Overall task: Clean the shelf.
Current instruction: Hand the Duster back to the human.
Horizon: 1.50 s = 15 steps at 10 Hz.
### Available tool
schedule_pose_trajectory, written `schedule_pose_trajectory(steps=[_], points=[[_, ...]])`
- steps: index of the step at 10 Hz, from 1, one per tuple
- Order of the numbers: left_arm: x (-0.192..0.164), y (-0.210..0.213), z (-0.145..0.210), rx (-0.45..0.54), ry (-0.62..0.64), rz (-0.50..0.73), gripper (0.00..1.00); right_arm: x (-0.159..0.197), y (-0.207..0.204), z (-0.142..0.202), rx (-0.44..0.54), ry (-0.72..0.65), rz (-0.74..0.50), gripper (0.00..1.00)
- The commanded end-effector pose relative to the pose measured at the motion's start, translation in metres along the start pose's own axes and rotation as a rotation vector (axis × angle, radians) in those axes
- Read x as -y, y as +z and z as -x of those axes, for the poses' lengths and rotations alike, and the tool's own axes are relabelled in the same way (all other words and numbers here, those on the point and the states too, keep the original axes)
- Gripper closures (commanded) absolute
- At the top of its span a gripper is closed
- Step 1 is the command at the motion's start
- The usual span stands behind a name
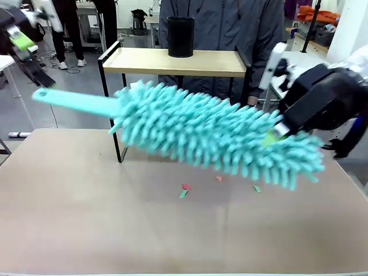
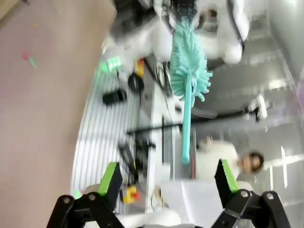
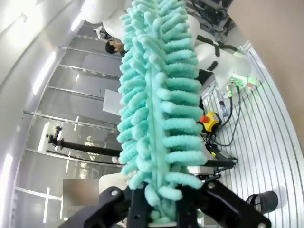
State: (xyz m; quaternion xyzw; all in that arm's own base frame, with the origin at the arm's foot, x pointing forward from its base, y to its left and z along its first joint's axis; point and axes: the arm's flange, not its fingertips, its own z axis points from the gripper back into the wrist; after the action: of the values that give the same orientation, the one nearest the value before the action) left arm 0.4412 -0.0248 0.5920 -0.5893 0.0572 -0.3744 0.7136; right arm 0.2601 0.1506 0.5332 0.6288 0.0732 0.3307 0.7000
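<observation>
In the front view the right claw (image 1: 280, 131) was closed on a turquoise duster (image 1: 213, 135) near one end of its fluffy head. The duster hung in the air above the counter (image 1: 86, 218), almost level, its flat handle pointing toward the robot's left and tilted a little upward. The right wrist view showed the same grip from close by: the fluffy head (image 3: 154, 104) rose from between the two black fingers, which pressed on it from both sides.

The left claw (image 2: 168, 183) stood wide open with nothing between its green pads (image 2: 110, 179). In its own view the duster (image 2: 189, 66) was seen farther off, apart from the pads. In the front view this claw (image 1: 20, 40) was at the upper left corner, raised and with its fingertips just above the end of the duster's handle.

The shelf (image 1: 172, 62) stood at the far side of the counter, in front of a person in a dark jacket (image 1: 224, 26). A black cylindrical holder (image 1: 180, 36) stood upright on its top board. Some small red and green scraps (image 1: 185, 190) lay on the counter under the duster.
</observation>
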Motion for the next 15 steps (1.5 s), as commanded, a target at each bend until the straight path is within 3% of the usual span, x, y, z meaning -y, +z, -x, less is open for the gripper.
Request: schedule_pose_trajectory(steps=[1, 2, 5, 6, 7, 8, 11, 15], points=[[0.017, -0.019, 0.070, 0.425, -0.114, -0.083, 0.00, -0.023, 0.055, 0.007, 0.129, 0.054, -0.050, 1.00], [0.007, -0.012, 0.083, 0.590, -0.103, -0.108, 0.00, -0.036, 0.085, 0.015, 0.244, 0.107, -0.039, 1.00], [-0.037, 0.008, 0.106, 0.890, 0.058, -0.176, 0.00, -0.051, 0.177, 0.056, 0.659, 0.186, -0.046, 1.00], [-0.048, 0.016, 0.114, 0.910, 0.091, -0.127, 0.00, -0.042, 0.203, 0.073, 0.794, 0.155, -0.028, 1.00], [-0.059, 0.022, 0.119, 0.892, 0.180, -0.066, 0.00, -0.028, 0.225, 0.091, 0.910, 0.107, -0.014, 0.86], [-0.056, 0.029, 0.119, 0.873, 0.112, -0.145, 0.00, -0.010, 0.243, 0.107, 0.971, 0.051, 0.001, 0.86], [-0.056, 0.029, 0.119, 0.873, 0.112, -0.145, 0.00, 0.048, 0.269, 0.143, 1.053, -0.172, 0.014, 0.86], [-0.056, 0.029, 0.119, 0.873, 0.112, -0.145, 0.00, 0.116, 0.277, 0.174, 1.083, -0.416, -0.031, 0.86]])
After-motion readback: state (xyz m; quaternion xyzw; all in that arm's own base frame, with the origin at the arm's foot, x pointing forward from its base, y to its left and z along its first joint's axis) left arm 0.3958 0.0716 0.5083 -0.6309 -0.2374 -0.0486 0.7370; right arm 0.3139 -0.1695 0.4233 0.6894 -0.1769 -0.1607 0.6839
